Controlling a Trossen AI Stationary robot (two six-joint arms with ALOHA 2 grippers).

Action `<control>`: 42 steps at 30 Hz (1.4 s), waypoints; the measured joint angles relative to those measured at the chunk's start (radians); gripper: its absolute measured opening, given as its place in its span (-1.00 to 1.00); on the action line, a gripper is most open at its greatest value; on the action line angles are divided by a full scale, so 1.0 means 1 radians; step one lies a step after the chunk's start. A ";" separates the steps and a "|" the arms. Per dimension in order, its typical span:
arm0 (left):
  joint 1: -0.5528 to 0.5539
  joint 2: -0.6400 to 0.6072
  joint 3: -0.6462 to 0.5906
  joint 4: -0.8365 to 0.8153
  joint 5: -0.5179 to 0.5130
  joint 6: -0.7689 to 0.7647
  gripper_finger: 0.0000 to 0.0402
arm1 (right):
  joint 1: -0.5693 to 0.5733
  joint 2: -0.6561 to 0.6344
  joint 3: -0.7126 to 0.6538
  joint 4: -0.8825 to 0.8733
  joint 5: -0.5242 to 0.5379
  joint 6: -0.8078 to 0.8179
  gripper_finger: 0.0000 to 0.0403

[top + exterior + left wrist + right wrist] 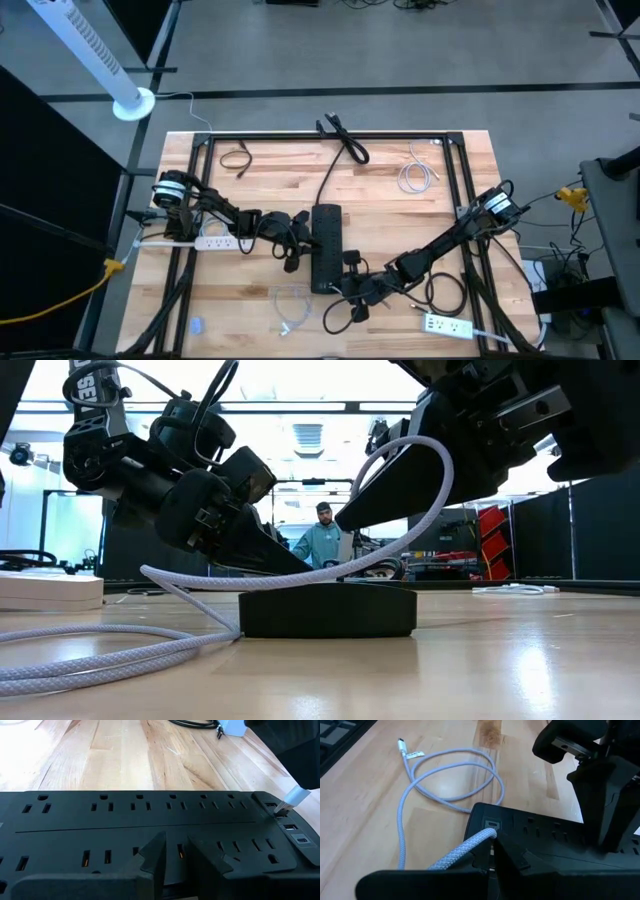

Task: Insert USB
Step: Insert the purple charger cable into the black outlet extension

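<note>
Right gripper [352,268] clamped on grey USB cable [427,800], plug [286,806] at black power strip's [326,246] near-end USB ports. Left gripper [296,240] pressed on strip's left side, fingers nearly together.

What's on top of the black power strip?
The left gripper rests on the power strip, holding it down. At one end, the right gripper brings a pale cable's plug to the USB ports. The sockets under the fingers are hidden.
</note>
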 joint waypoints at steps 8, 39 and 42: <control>0.000 0.000 0.000 0.000 0.000 0.000 -0.67 | 0.000 0.000 0.000 0.000 0.000 0.000 -1.00; 0.000 0.000 0.000 0.001 0.000 -0.008 -0.68 | -0.021 0.016 0.000 0.010 -0.030 0.008 -1.00; 0.000 0.000 0.000 0.002 -0.001 -0.008 -0.68 | -0.023 0.047 0.000 0.054 -0.034 0.016 -1.00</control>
